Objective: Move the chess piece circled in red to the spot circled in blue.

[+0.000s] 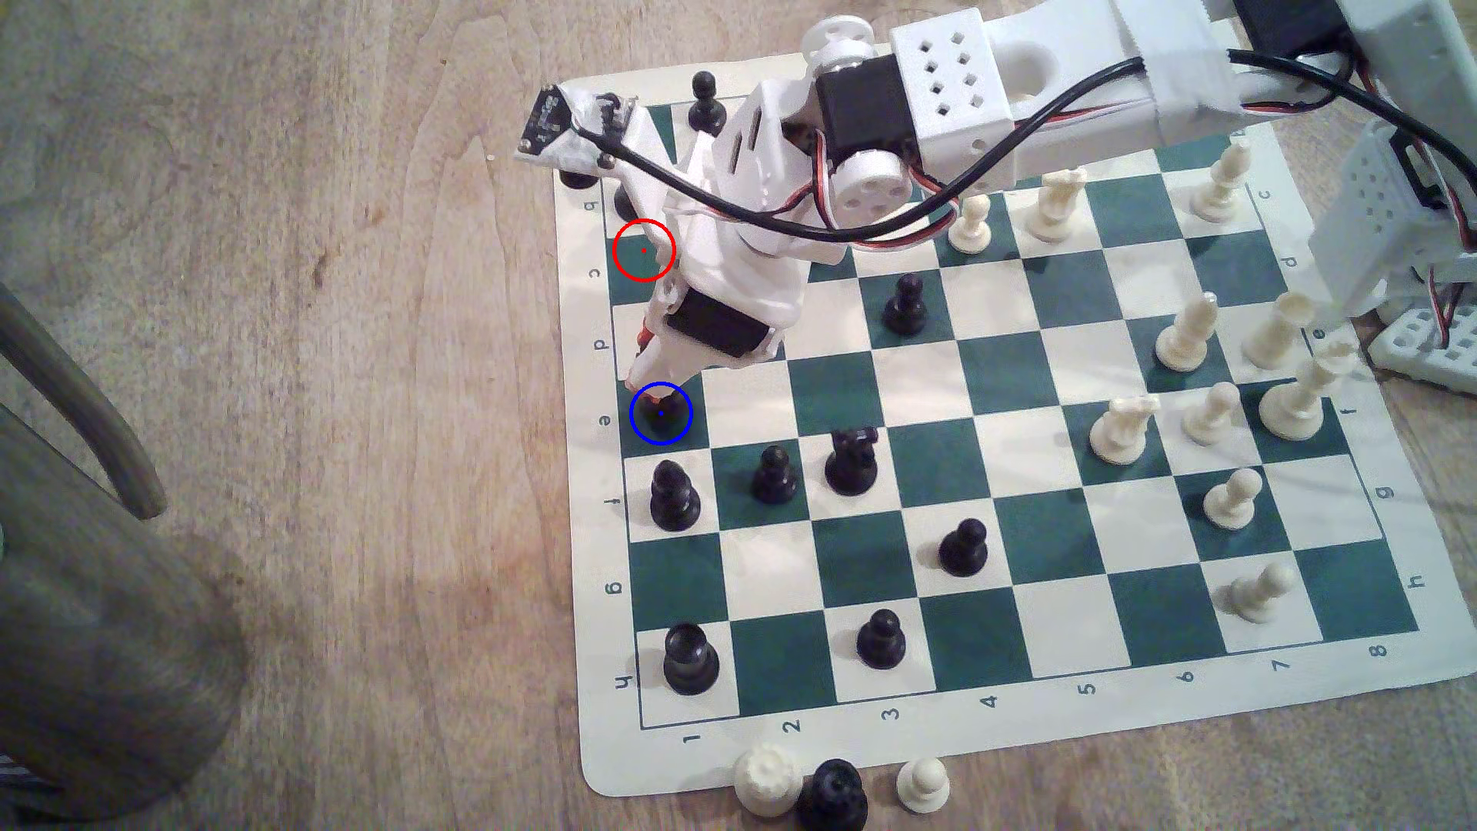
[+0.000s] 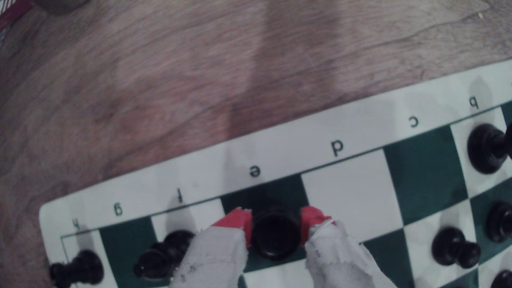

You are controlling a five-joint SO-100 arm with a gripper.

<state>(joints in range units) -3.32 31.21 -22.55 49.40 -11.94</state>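
The wooden worktop [image 1: 320,399] carries the chessboard [image 1: 1039,511], and I am reaching across it to its first-rank edge. My jaws [image 2: 275,229] sit low over the e-file edge square, the spot circled in blue [image 1: 675,435]. Between my red fingertips [image 2: 235,221] stands the chess piece circled in red [image 2: 275,235], the black rook, its notched top facing my wrist camera. The jaws are narrow, a pad against each side of the rook, so I judge I am holding it. Its base looks to be on or just above the green square; I cannot tell which. The red-ringed square [image 1: 631,284] behind me is empty. A black bishop [image 2: 163,254] stands just beside one finger.

This is the placing step, I judge. Next: settle, part the jaws slightly, rise straight without brushing the bishop.
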